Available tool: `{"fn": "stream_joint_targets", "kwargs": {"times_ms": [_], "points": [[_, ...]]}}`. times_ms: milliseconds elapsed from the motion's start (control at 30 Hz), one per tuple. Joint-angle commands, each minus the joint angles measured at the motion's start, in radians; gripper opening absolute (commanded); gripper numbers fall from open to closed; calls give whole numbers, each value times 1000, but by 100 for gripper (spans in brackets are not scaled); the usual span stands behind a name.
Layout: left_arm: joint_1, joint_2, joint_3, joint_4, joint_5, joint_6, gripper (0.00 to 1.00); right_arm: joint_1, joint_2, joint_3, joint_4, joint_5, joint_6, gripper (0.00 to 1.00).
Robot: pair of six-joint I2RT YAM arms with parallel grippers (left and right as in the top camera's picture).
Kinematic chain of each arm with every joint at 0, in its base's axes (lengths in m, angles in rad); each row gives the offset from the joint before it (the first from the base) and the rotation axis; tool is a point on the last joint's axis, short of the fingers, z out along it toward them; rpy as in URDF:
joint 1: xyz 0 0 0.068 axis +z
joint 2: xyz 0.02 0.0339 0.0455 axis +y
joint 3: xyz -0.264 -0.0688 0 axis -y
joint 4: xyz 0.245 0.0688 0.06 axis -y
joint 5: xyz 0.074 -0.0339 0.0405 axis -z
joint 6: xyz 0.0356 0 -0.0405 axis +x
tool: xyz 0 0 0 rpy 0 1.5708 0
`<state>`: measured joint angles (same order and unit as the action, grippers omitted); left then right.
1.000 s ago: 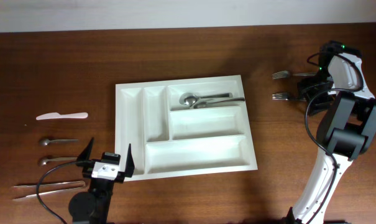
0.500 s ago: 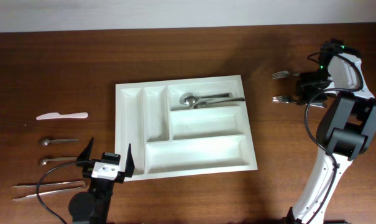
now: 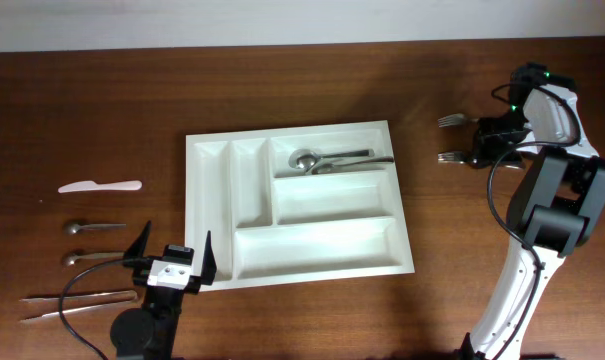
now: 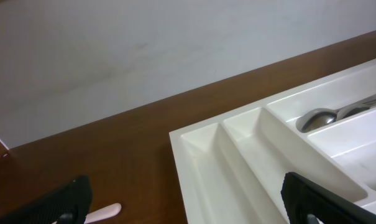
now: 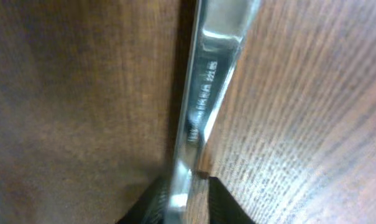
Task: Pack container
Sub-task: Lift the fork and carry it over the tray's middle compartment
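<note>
Moved: right gripper (image 3: pixel 479 150) is shifted slightly toward the tray and its jaws are narrowed; nothing else is displaced.
Tray (image 3: pixel 244 190): one, white, five compartments, set mid-table between the arms.
Spoons in tray (image 3: pixel 322 158): two, laid in the far wide compartment.
Forks: two, right of the tray and well apart from it, far fork (image 3: pixel 450 120) and near fork (image 3: pixel 450 157).
Right jaws: closing around the near fork's handle.
Left gripper (image 3: pixel 174 245): held at the tray's near left corner, jaws spread wide.
Left of tray: one white knife (image 3: pixel 100 186), two small spoons (image 3: pixel 92 227), two long metal pieces (image 3: pixel 77 305).
</note>
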<state>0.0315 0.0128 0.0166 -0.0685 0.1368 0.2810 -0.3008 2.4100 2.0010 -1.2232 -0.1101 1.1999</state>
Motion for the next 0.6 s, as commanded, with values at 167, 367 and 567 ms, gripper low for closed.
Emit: {"fn": "stream_joint_targets", "kwargs": {"times_ms": [167, 367, 567], "points": [[5, -8, -8, 1, -11, -3, 99, 6, 20, 1, 3, 60, -52, 8], [5, -8, -8, 1, -11, -3, 99, 8, 20, 19, -11, 74, -143, 4], [5, -8, -8, 1, -11, -3, 99, 34, 16, 166, -124, 85, -180, 4]]}}
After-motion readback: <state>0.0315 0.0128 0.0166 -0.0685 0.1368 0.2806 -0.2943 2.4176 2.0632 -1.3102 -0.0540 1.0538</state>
